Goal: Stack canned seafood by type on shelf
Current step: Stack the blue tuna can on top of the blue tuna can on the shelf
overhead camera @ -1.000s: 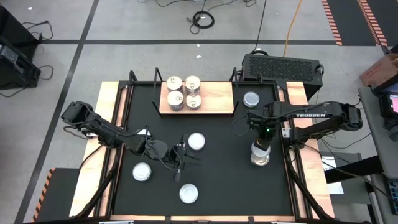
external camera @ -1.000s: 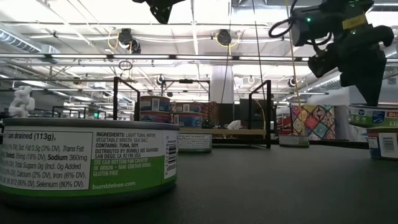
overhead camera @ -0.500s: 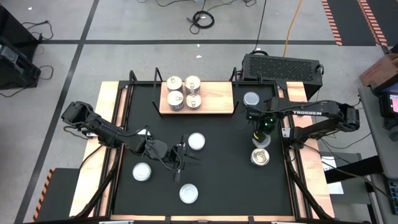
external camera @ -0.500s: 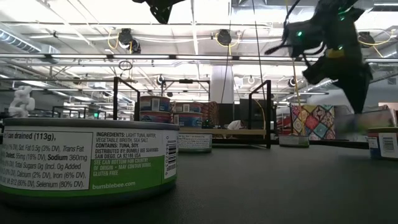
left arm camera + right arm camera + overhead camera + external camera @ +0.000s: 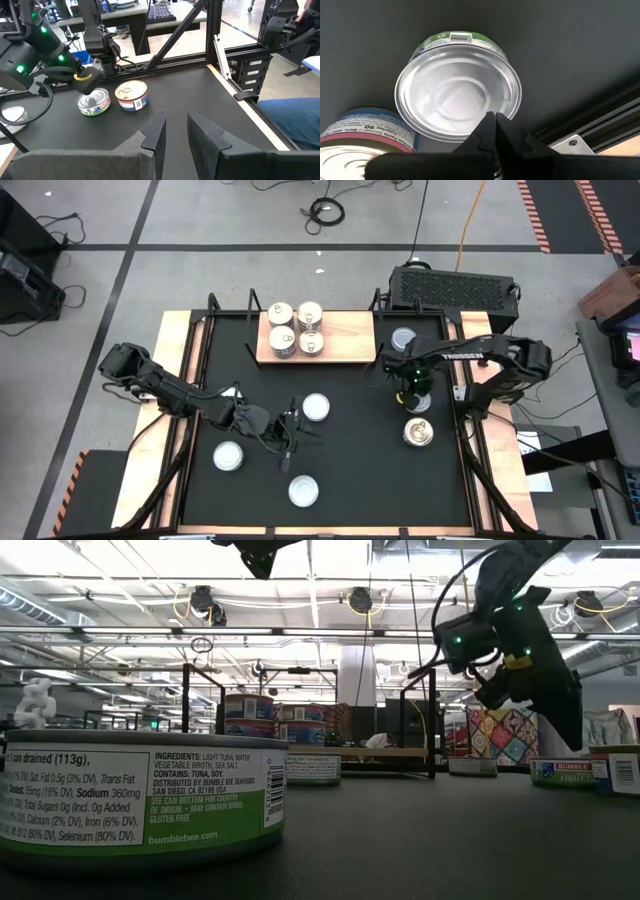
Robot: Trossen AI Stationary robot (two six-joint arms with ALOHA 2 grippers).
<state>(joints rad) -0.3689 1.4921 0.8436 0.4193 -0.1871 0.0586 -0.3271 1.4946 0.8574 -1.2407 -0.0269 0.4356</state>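
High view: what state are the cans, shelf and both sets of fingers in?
Left fingers, slightly open, empty.
Right fingers, shut, empty, over the green-label can.
Green-label can, upright on the table.
Pull-tab can, upright beside it.
Shelf, four two-high stacks of cans on its left half.
Silver-topped can, upright by the shelf.
Three white-topped cans, upright, loose on the table.

Around the black worktop [image 5: 350, 470]

A black vented box [image 5: 455, 287] sits just behind the worktop's far right corner, beside an orange cable [image 5: 468, 225]. A coiled black cable [image 5: 326, 211] lies on the grey floor [image 5: 200, 220]; a cardboard box [image 5: 608, 295] sits at far right.
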